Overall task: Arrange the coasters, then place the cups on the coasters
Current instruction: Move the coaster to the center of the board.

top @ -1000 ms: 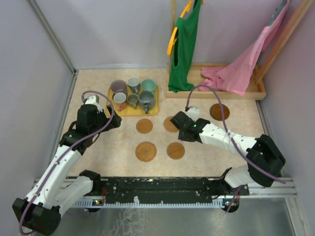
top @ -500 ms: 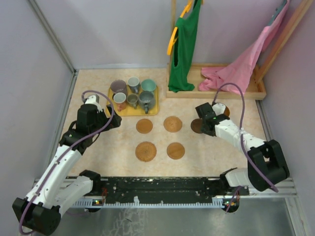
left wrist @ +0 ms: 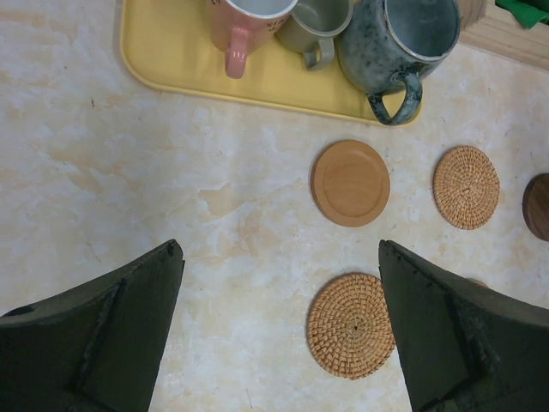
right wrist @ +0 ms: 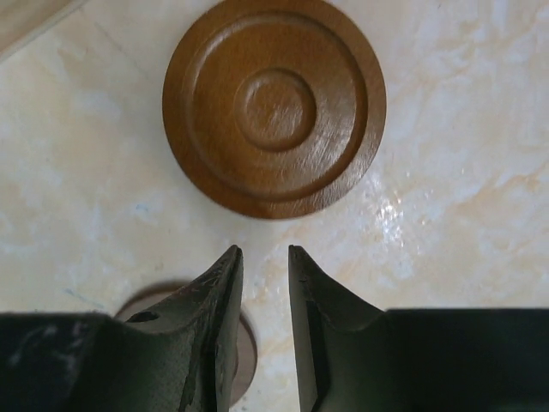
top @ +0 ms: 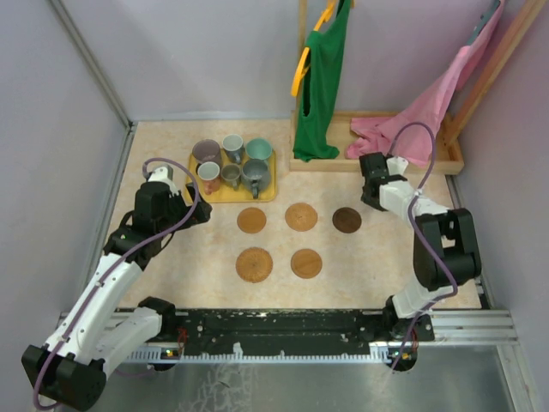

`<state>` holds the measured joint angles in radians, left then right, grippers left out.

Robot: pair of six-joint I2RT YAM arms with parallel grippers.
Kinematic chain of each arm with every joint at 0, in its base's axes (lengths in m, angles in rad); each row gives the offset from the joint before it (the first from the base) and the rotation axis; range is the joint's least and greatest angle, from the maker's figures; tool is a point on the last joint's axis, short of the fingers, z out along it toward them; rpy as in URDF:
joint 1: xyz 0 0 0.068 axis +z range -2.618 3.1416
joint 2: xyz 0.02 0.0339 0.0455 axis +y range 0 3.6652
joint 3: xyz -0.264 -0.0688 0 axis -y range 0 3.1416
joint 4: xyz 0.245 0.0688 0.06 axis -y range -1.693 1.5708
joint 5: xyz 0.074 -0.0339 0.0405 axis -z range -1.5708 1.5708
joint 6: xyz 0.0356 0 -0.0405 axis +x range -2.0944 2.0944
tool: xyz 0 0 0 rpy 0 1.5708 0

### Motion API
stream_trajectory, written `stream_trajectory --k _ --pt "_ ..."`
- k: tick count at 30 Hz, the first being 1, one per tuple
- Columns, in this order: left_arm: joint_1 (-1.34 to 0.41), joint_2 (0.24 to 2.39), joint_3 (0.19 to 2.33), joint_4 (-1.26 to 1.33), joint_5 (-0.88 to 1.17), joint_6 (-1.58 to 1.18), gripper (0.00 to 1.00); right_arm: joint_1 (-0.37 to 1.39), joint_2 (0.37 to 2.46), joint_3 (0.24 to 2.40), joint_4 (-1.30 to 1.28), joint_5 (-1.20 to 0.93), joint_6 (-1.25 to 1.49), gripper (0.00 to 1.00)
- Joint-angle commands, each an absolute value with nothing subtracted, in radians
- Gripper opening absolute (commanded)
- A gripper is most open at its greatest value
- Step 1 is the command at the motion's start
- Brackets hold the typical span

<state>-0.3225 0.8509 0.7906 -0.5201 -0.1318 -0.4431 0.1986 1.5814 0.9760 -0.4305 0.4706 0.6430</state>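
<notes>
Five coasters (top: pixel 301 216) lie flat in two rows on the pale surface (top: pixel 369 257): three woven, one smooth light wood, one dark brown coaster (top: pixel 346 220). The six cups (top: pixel 230 175) stand crowded on the yellow tray (top: pixel 225 194) at the back left. Only the right wrist view shows a sixth, ringed brown coaster (right wrist: pixel 274 107) just beyond the right pincer (right wrist: pixel 264 251), its tips a narrow gap apart on nothing. The left wrist view shows the left pincer (left wrist: pixel 280 249) spread wide over the surface beside the tray.
</notes>
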Motion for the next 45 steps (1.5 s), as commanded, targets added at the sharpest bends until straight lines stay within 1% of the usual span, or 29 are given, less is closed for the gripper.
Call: stream_trajectory --k 1,9,19,25,32,40,45 --pt "-0.318 0.848 0.816 -0.532 -0.147 -0.424 1.0 0.145 1.643 1.065 -0.358 0.509 0.607 0.29" --pt "-0.318 0.866 0.821 -0.525 -0.158 -0.42 1.0 0.096 1.789 1.16 -0.336 0.492 0.587 0.29" --pt "-0.316 0.878 0.818 -0.523 -0.176 -0.421 1.0 0.054 1.876 1.232 -0.325 0.456 0.568 0.29" --pt "-0.316 0.881 0.828 -0.521 -0.178 -0.418 1.0 0.052 1.9 1.209 -0.352 0.444 0.588 0.29" --pt "-0.316 0.873 0.825 -0.523 -0.179 -0.416 1.0 0.053 1.842 1.09 -0.385 0.435 0.618 0.28" --pt "-0.316 0.86 0.815 -0.523 -0.159 -0.423 1.0 0.052 1.666 0.926 -0.419 0.421 0.648 0.28" --pt "-0.316 0.843 0.804 -0.526 -0.148 -0.424 1.0 0.053 1.556 0.826 -0.438 0.371 0.666 0.28"
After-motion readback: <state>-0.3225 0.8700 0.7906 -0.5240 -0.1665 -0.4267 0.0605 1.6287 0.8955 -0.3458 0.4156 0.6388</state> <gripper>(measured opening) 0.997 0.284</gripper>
